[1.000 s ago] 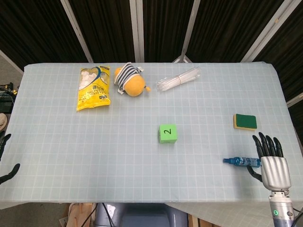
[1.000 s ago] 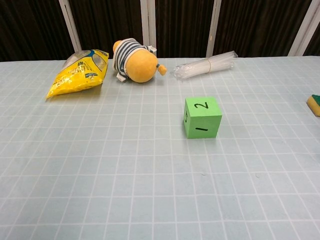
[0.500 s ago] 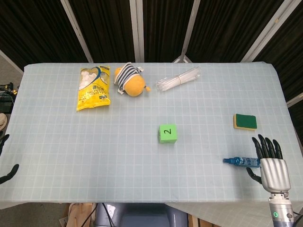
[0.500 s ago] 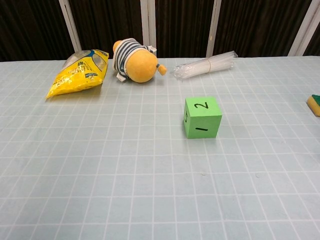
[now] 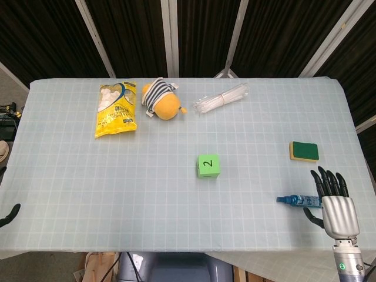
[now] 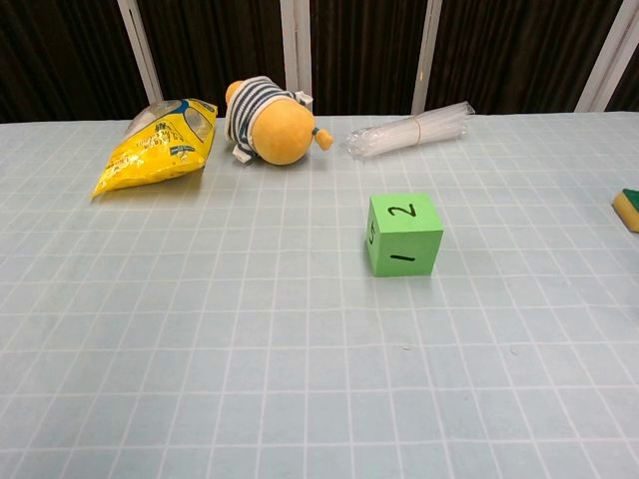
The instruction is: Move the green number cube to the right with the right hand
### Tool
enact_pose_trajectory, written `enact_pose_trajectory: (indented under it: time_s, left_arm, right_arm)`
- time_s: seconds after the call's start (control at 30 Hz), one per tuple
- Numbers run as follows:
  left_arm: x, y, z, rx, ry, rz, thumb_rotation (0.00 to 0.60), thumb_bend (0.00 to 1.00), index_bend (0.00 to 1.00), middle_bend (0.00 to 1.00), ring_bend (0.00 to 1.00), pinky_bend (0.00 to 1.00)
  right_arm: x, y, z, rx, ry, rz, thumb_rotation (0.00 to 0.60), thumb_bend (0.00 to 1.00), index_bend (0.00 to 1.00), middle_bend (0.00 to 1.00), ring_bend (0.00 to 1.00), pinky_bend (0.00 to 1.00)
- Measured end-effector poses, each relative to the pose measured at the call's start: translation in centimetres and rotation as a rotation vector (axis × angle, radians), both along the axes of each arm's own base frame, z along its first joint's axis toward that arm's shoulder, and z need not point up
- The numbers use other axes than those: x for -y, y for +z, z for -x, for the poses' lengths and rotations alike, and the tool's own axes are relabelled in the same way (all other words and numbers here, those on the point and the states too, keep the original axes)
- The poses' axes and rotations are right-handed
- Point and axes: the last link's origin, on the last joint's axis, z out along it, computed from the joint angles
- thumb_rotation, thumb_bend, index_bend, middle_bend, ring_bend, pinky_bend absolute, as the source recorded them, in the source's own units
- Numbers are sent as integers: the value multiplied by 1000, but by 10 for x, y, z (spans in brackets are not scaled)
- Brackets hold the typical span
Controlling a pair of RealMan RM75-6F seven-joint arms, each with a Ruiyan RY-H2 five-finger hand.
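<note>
The green number cube [image 5: 208, 165] stands near the middle of the table with a 2 on its top face; in the chest view the cube [image 6: 403, 235] also shows a 1 on its front. My right hand [image 5: 335, 202] hovers at the table's near right corner, far to the right of the cube, with its fingers stretched out and apart and nothing in them. Of my left hand [image 5: 8, 215] only a dark fingertip shows at the left edge of the head view. Neither hand appears in the chest view.
A blue tube [image 5: 299, 201] lies just left of my right hand. A green-and-yellow sponge [image 5: 304, 151] sits behind it. Along the back lie a yellow snack bag [image 5: 115, 109], a striped plush toy [image 5: 161, 101] and a bundle of clear straws [image 5: 222, 98].
My right hand has barely moved. My left hand has slid further out of the frame. The cube has not moved.
</note>
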Motion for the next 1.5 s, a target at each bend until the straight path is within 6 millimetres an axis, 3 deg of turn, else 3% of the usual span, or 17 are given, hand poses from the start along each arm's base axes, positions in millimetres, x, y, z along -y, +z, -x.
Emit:
enact_pose_trajectory:
  time_s: [0.17, 0.33, 0.53, 0.73, 0.83, 0.9, 1.0, 1.13, 1.5]
  left_arm:
    - [-1, -1, 1, 3, 8, 11, 600, 361, 10, 0, 0, 0]
    - [1, 1, 0, 8, 3, 14, 600, 361, 10, 0, 0, 0]
    - [-1, 4, 3, 16, 11, 6, 600, 361, 9, 0, 0, 0]
    - [-2, 1, 1, 10, 7, 18, 600, 361, 10, 0, 0, 0]
    - [-3, 1, 2, 11, 15, 15, 600, 361, 9, 0, 0, 0]
    - [-3, 1, 3, 13, 21, 13, 600, 360, 9, 0, 0, 0]
    - [-4, 2, 4, 17, 26, 13, 600, 361, 9, 0, 0, 0]
    - [-5, 5, 6, 27, 31, 11, 600, 361, 10, 0, 0, 0]
    - [-9, 7, 9, 32, 49, 15, 600, 361, 9, 0, 0, 0]
  right_arm:
    - [23, 4, -19, -1, 29, -51, 600, 234, 73, 46, 39, 0]
    - [54, 5, -45, 4, 41, -104, 600, 234, 73, 114, 133, 33]
    - [90, -4, -68, 22, 20, -154, 600, 234, 152, 338, 372, 284]
    - [122, -33, -104, 63, 64, -201, 600, 239, 189, 663, 684, 588]
    - [128, -53, -123, 74, 87, -231, 600, 317, 204, 773, 782, 691]
    - [128, -66, -134, 73, 97, -258, 600, 440, 219, 826, 830, 723]
    - [129, -82, -149, 51, 109, -294, 600, 579, 246, 874, 872, 750]
    - [132, -100, -170, 9, 120, -329, 600, 662, 254, 884, 878, 751]
    - [134, -133, -221, -153, 83, -487, 600, 705, 254, 884, 879, 751]
